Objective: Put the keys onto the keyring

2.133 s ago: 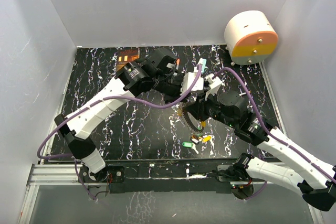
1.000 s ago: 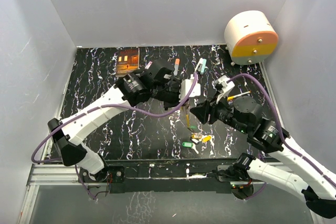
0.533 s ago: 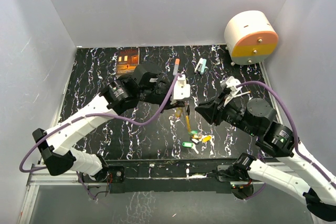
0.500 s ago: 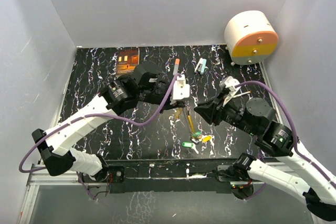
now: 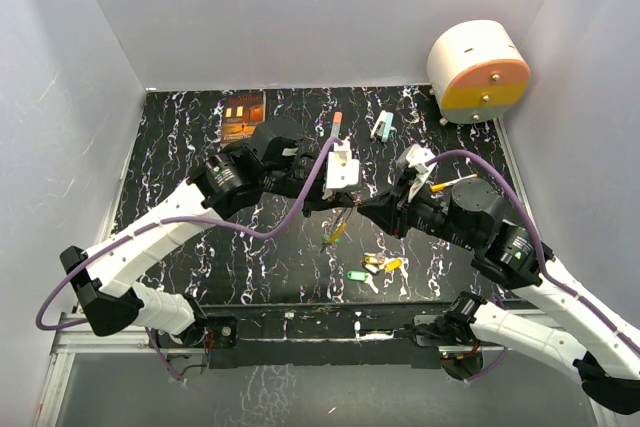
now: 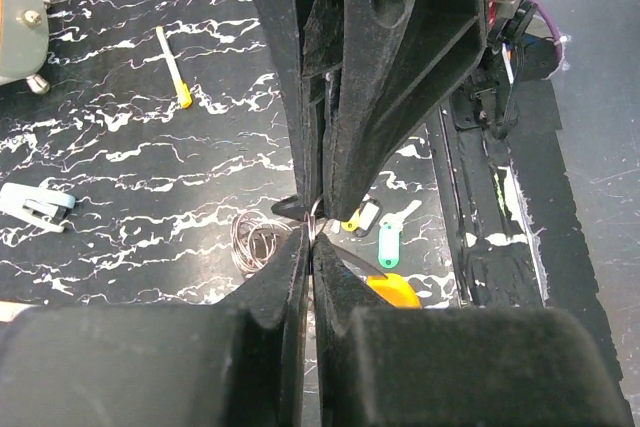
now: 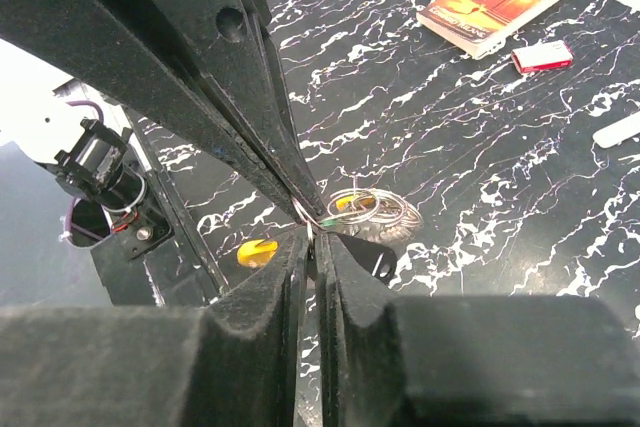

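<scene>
Two grippers are brought tip to tip above mid-table. Left gripper (image 6: 312, 232) is pinched tight on the keyring (image 5: 337, 230) wire. Right gripper (image 7: 310, 232) is closing on the same ring from 2 o'clock. The ring is held tilted between them. Keys (image 5: 378, 265) are seen loose on the table (image 5: 200, 127), at 5 o'clock of the ring, with the green key (image 5: 357, 275) at 7 o'clock of that cluster.

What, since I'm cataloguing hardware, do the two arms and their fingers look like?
The left arm and right arm have white shells with black joints. A purple cable runs along each. The fingers are long, black, tapering bars; one shows a round hole.
</scene>
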Robot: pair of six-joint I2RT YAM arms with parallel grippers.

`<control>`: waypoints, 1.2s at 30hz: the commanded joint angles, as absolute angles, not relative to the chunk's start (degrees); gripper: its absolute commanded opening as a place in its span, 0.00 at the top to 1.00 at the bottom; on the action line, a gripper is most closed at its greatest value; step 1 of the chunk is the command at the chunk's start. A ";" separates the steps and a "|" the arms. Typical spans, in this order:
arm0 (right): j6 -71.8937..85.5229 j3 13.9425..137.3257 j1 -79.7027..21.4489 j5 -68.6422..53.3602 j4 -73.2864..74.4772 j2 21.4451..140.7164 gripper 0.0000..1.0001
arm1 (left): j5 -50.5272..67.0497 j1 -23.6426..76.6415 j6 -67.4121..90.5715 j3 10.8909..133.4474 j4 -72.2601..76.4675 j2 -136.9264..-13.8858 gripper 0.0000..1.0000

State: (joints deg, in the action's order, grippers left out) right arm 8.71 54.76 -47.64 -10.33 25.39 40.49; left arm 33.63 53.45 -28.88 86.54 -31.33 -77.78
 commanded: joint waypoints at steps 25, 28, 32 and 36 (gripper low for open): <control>9.20 55.50 -47.92 -6.97 22.37 38.12 0.92 | 40.20 52.47 -30.29 84.74 -27.09 -72.00 1.00; 9.67 55.89 -47.91 -6.06 23.33 38.79 0.92 | 40.92 52.47 -30.24 84.23 -26.49 -71.74 1.00; 10.71 55.57 -47.89 -5.71 23.60 39.60 0.92 | 41.33 52.50 -30.15 83.77 -25.69 -71.41 1.00; 11.76 55.35 -47.90 -5.56 23.68 40.95 0.92 | 42.64 52.52 -30.14 83.67 -25.23 -71.11 1.00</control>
State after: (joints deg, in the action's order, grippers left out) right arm 10.70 54.65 -47.97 -8.47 25.61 40.16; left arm 37.65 52.56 -30.00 83.40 -27.11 -74.87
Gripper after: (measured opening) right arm 0.089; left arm 0.010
